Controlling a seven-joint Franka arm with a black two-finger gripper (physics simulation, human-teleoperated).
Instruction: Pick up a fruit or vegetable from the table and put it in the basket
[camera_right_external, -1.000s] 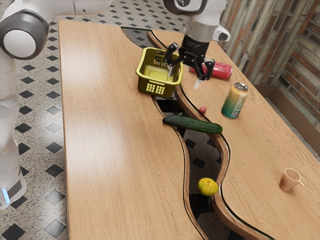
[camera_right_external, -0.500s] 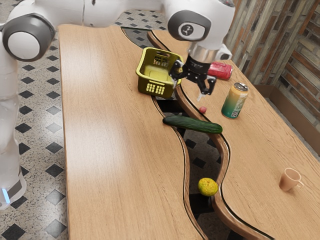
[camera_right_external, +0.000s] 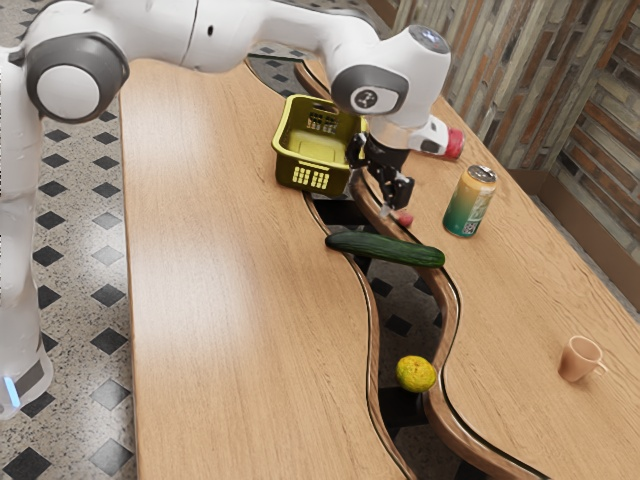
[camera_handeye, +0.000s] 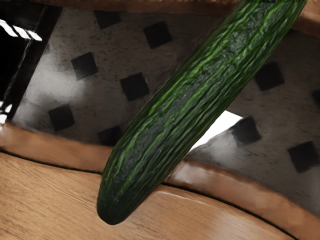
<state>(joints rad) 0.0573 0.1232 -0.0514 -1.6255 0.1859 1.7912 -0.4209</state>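
1. White, grey-jointed arm reaching further over the pale wooden table than before
2. Yellow-green plastic basket, unmoved
3. Black two-finger gripper – lower now, fingers apart, gripping nothing
4. Long dark-green cucumber – still across the table's gap
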